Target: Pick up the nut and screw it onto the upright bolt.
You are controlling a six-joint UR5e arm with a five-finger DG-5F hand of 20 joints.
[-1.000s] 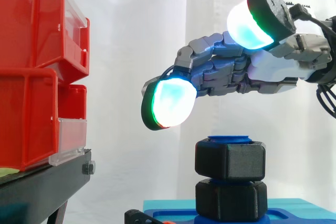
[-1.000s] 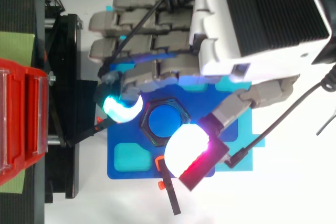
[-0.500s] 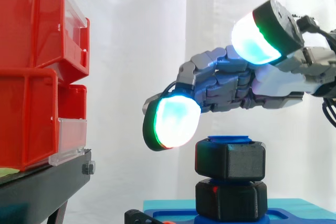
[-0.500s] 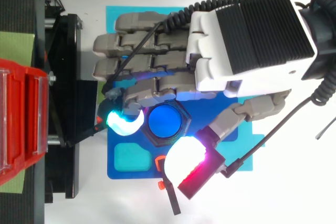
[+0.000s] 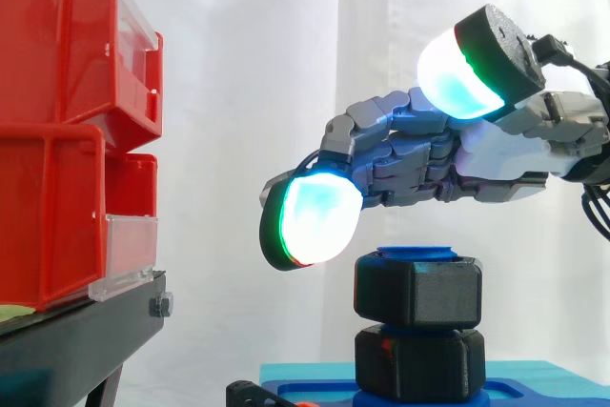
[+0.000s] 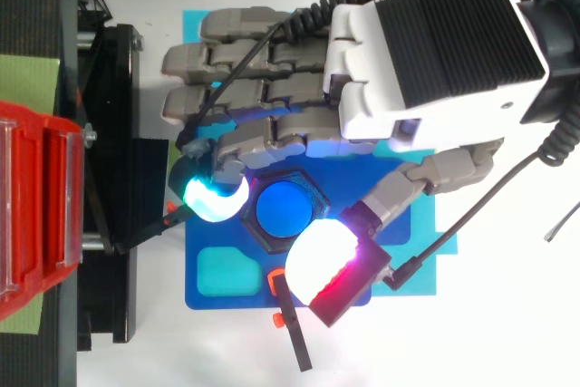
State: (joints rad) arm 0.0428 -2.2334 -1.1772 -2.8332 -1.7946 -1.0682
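Observation:
A black hex nut (image 5: 417,291) sits on the upright blue bolt (image 5: 416,254), whose blue top (image 6: 285,208) shows inside the nut's black ring (image 6: 257,226). Below it a second black hex piece (image 5: 419,364) rests on the blue base plate (image 6: 217,296). My hand (image 6: 426,52) hovers above the bolt, open and holding nothing. One glowing fingertip (image 5: 310,221) hangs just above and left of the nut without touching it. The thumb's pad (image 5: 462,69) is raised well above it; from above it lies at the nut's near right (image 6: 322,251).
Red bins (image 5: 67,131) stand stacked on a black stand (image 5: 76,335) at the left, close to the base plate. A small black and orange part (image 6: 290,333) lies at the plate's front edge. A white curtain hangs behind.
The hand has shifted only slightly above the bolt, its thumb sinking a little. The nut has stayed in place on the bolt.

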